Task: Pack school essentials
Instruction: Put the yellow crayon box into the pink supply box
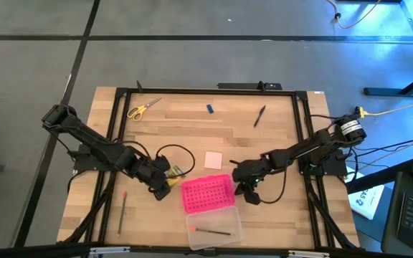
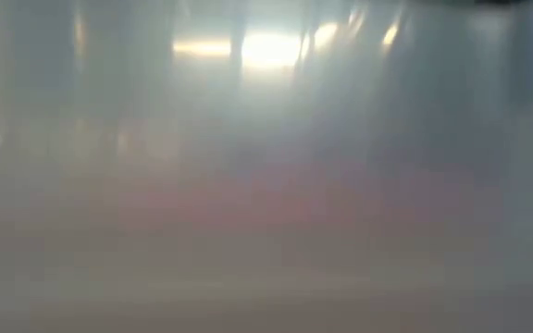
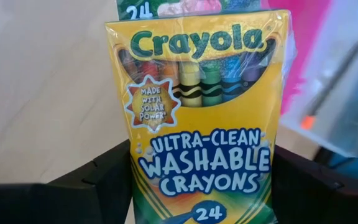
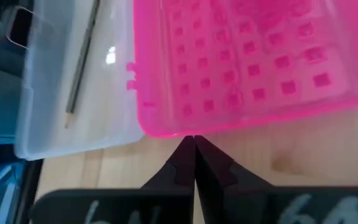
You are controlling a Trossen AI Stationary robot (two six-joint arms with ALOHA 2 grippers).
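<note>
The left gripper point(image 1: 165, 179) is raised over the table's front-left area, its fingers point(image 3: 98, 180) apparently spread wide. The right gripper point(image 4: 194, 140) reaches in from the right edge, fingers pressed together.

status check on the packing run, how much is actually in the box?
Done: one pencil lies in the box's clear half; the pink half looks empty.
In hand: left gripper holds the Crayola crayon box beside the pink half. Right gripper is shut, empty, at the pink half's other edge.
Left: scissors, blue piece, dark pen, pink pad and red-tipped pencil on the table.
</note>
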